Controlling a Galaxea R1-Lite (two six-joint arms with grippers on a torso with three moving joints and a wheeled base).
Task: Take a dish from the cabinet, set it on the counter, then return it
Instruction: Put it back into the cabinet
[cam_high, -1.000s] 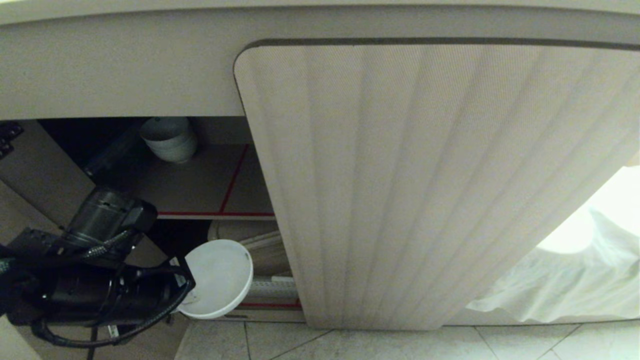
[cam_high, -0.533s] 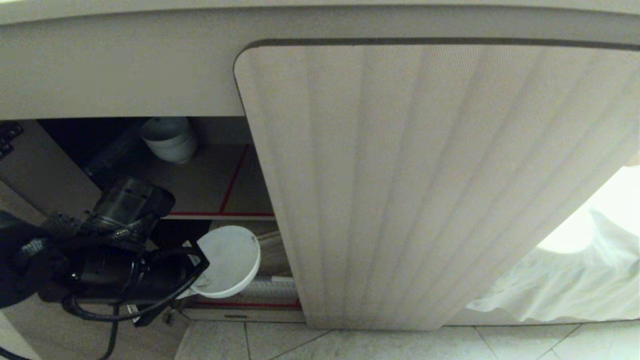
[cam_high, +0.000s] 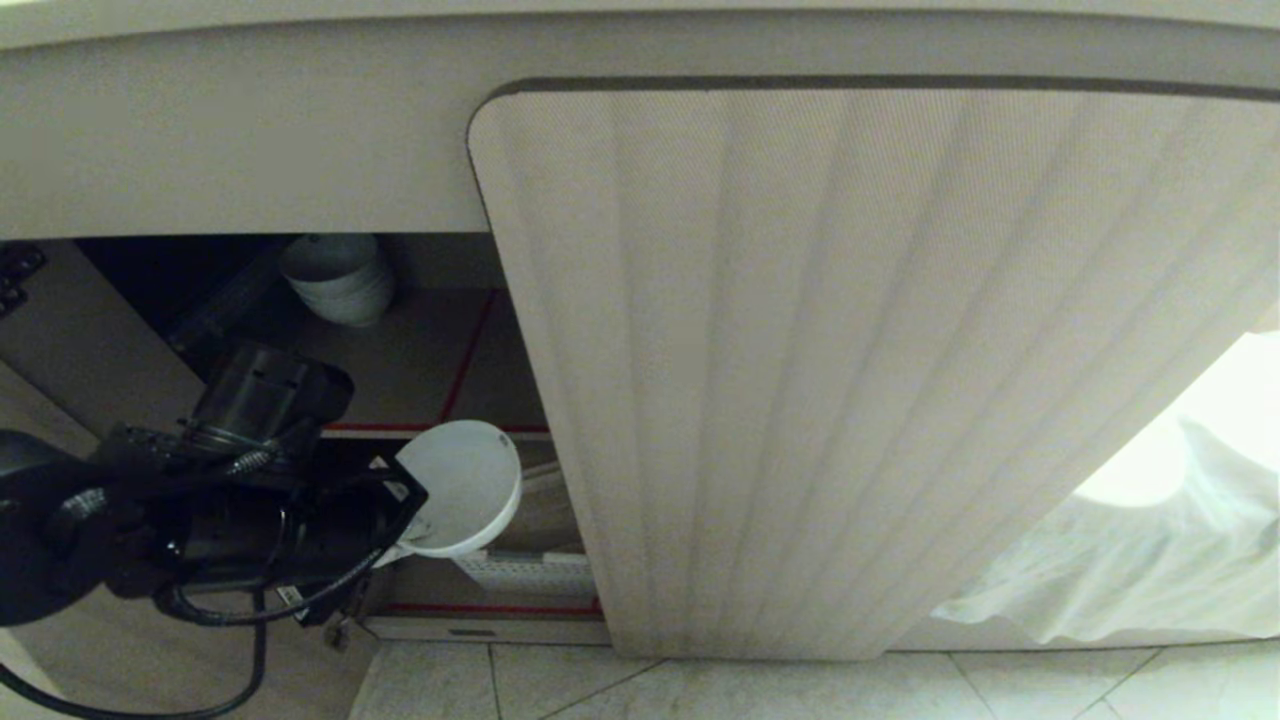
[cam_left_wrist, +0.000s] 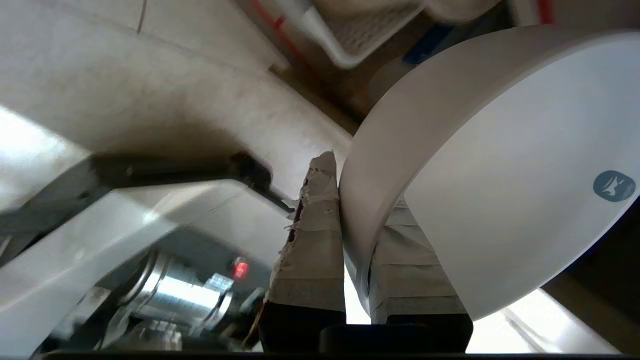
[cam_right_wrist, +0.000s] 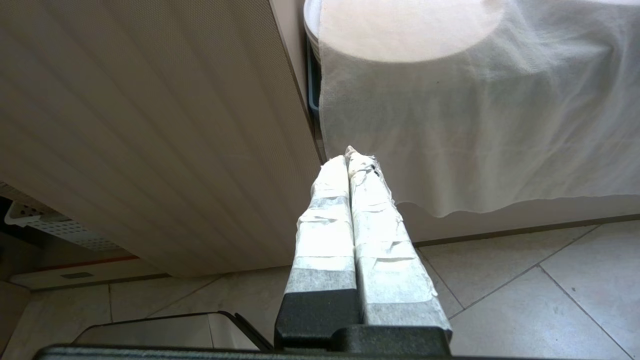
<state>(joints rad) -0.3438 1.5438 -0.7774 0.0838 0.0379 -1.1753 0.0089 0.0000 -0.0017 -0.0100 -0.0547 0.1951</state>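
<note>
We see our left gripper (cam_left_wrist: 357, 210) clamped on the rim of the white bowl (cam_high: 462, 487), holding it tilted just before the open cabinet (cam_high: 420, 360) below the red-taped shelf (cam_high: 430, 428), while our right gripper (cam_right_wrist: 352, 162), fingers together, stays parked beside the ribbed door (cam_high: 850, 360).

Dish (cam_high: 462, 485) below shelf (cam_high: 400, 370), left of door (cam_high: 850, 370)

The white bowl (cam_high: 462, 487) is hanging tilted on its side in front of the open cabinet (cam_high: 420, 365), just below the shelf edged with red tape. The left gripper (cam_left_wrist: 350, 210) is pinching its rim, one finger inside and one outside. The bowl's glossy inside is showing a small blue mark.
</note>
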